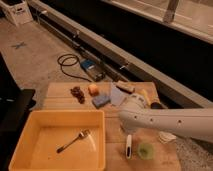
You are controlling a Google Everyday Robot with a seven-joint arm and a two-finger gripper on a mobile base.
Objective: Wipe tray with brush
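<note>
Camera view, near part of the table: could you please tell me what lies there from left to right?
Tray with a fork in it → brush → green object. The gripper hangs just above the brush, at the arm's end.

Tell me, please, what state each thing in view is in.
tray: flat, holding one fork.
fork: lying inside the tray.
brush: lying on the board right of the tray, upper end under the arm.
claw: low over the board, directly above the brush.
</note>
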